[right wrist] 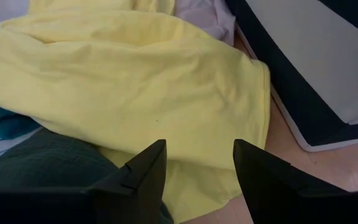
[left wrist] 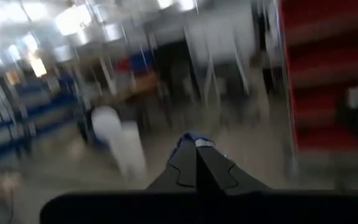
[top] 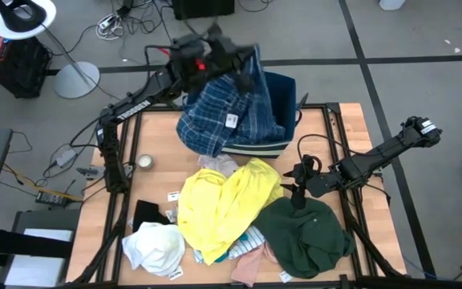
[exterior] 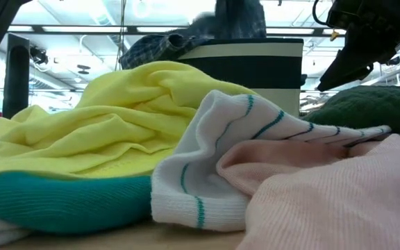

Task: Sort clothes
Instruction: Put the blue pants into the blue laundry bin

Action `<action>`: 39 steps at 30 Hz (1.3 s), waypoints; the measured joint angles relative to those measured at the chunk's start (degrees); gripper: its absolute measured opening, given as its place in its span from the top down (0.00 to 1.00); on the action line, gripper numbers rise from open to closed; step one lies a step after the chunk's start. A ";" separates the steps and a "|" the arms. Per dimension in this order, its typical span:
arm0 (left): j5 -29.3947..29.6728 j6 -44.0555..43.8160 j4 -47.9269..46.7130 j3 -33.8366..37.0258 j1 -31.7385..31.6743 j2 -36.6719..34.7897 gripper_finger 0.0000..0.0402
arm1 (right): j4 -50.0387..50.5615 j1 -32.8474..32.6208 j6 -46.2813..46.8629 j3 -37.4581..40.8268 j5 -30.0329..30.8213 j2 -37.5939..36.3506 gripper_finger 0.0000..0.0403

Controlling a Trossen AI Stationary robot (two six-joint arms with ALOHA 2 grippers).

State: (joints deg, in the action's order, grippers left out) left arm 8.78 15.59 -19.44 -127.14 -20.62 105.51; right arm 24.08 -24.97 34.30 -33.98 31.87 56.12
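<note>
1. My left gripper (top: 239, 60) is raised above the dark blue bin (top: 283, 96) at the far side of the table (top: 159, 144), fingers pinched together on the blue plaid garment (top: 223, 116).
2. That plaid garment hangs from my left fingers (left wrist: 196, 163) and drapes over the bin's near-left rim, with a white tag showing on it.
3. My right gripper (top: 299, 186) hovers over the edge where the dark green garment (top: 303, 233) meets the yellow garment (top: 223, 201), its fingers (right wrist: 145, 168) spread apart and holding nothing.
4. The yellow garment lies in the middle of the table, just in front of the bin.
5. The dark green one sits to its right, touching it.
6. A white garment (top: 155, 245) lies at the near-left, beside a black one (top: 147, 213).
7. A striped white piece (exterior: 214, 167) and a pink piece (exterior: 325, 187) lie at the near edge, with teal fabric (exterior: 61, 201) under the yellow.
</note>
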 joint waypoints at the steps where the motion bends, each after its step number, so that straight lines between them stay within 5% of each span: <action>1: 0.49 -0.96 -4.34 0.40 -0.18 0.00 1.00 | -0.02 0.00 0.00 0.00 0.01 0.00 0.53; 6: 1.13 -7.04 -22.02 4.00 -1.66 -0.04 1.00 | 0.01 0.00 0.02 0.00 0.01 0.00 0.53; 11: 1.23 -15.03 -28.79 11.97 -3.12 0.04 1.00 | 0.00 0.00 0.02 0.00 0.03 0.00 0.53; 25: -1.41 -30.45 -6.54 40.44 -7.44 0.38 0.97 | -0.38 0.00 0.04 0.00 0.27 0.00 0.53; 32: -9.75 -35.80 -7.15 44.71 -9.57 4.26 0.81 | -0.43 0.00 0.04 0.00 0.27 0.00 0.53; 39: -11.31 -34.37 -7.26 44.12 -9.84 6.29 0.64 | -0.70 0.00 0.07 0.00 0.27 0.00 0.53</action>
State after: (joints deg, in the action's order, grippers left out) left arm -2.53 -18.78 -26.70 -83.02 -30.47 111.81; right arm 23.38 -24.97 34.37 -33.98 32.14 56.12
